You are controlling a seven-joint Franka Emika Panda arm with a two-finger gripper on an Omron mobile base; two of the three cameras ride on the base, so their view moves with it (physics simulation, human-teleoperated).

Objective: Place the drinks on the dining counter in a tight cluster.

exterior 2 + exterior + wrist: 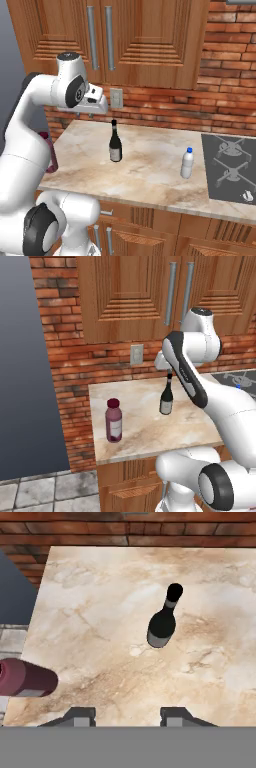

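Three bottles upright, well apart: wine bottle (115,142), water bottle (187,163), juice bottle (113,420)

A kitchen: wooden wall cabinets (135,40), a brick backsplash (220,105), a marble counter (150,175) and a stovetop (232,167).

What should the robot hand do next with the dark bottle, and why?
Probably move down over the wine bottle and close on its neck. The gripper hangs above the counter with its jaws apart and nothing between them. The bottle stands upright just ahead of it, apart from the juice bottle and the water bottle.
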